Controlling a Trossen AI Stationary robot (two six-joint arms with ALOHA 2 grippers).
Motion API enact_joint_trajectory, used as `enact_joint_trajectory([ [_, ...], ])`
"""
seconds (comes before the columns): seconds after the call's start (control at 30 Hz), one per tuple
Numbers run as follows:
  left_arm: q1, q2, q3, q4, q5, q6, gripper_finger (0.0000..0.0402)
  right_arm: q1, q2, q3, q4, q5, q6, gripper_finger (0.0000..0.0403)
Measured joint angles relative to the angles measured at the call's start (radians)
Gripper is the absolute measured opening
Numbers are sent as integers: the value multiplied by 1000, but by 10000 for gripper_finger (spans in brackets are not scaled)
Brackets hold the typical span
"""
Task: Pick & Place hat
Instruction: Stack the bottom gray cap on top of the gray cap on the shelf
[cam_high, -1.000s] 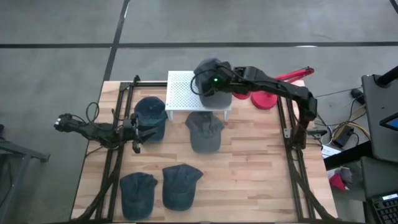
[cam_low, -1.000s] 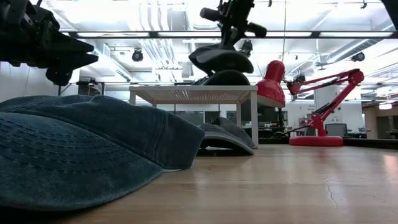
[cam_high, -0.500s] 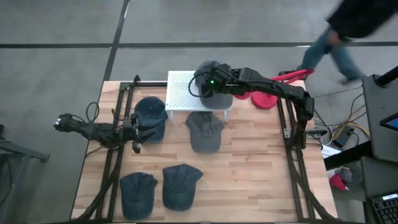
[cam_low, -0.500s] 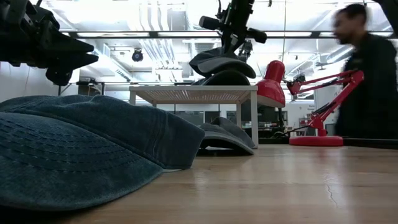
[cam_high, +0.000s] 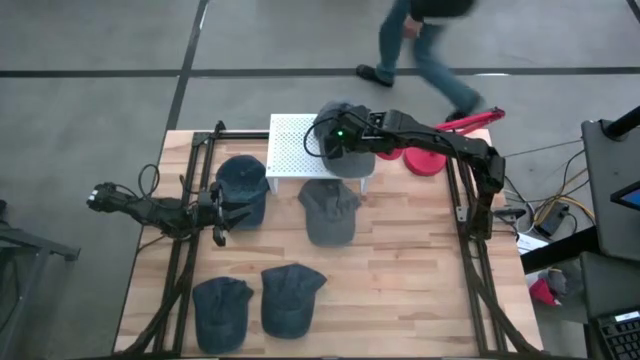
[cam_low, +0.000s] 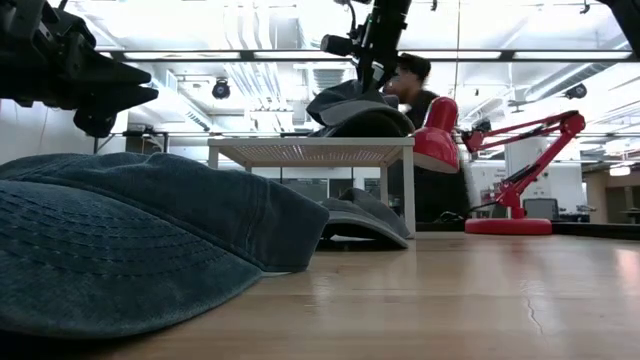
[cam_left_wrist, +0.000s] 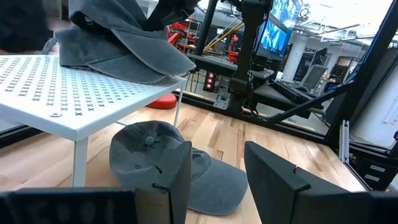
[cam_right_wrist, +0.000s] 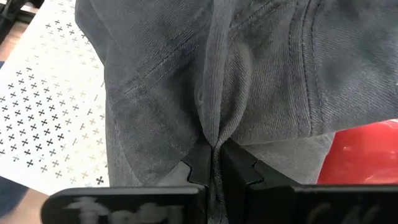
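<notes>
In the upper middle of the high view we see the right gripper (cam_high: 338, 135) over the right part of the white perforated stand (cam_high: 290, 150), its fingers (cam_right_wrist: 198, 168) pinched tight on a fold of a grey hat (cam_right_wrist: 217, 74). In the low view that hat (cam_low: 352, 100) sits at the top centre of the frame, lying on a second hat (cam_low: 362, 124) that rests on the stand's top (cam_low: 310, 148); we cannot tell whether the held one presses on it or just touches.

At the left middle of the high view the left gripper (cam_high: 222, 212) waits beside another hat (cam_high: 242, 188), its fingers (cam_left_wrist: 171, 171) spread apart with nothing between them.

Just below the stand in the high view a further hat (cam_high: 328, 208) lies on the wooden bench (cam_high: 400, 260), and two more (cam_high: 222, 310) (cam_high: 290, 298) lie at the lower left. A red lamp (cam_high: 430, 150) stands right of the stand. A person (cam_high: 425, 40) walks across the floor at the top of the frame.
</notes>
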Motion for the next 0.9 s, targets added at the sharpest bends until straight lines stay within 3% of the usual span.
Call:
enact_joint_trajectory([
  [0.6, 0, 0, 0, 0, 0, 0, 149, -27, 0, 0, 33, 1, -29, 97],
  [0.9, 0, 0, 0, 0, 0, -1, 149, -34, -6, 0, 48, 10, -81, 116],
])
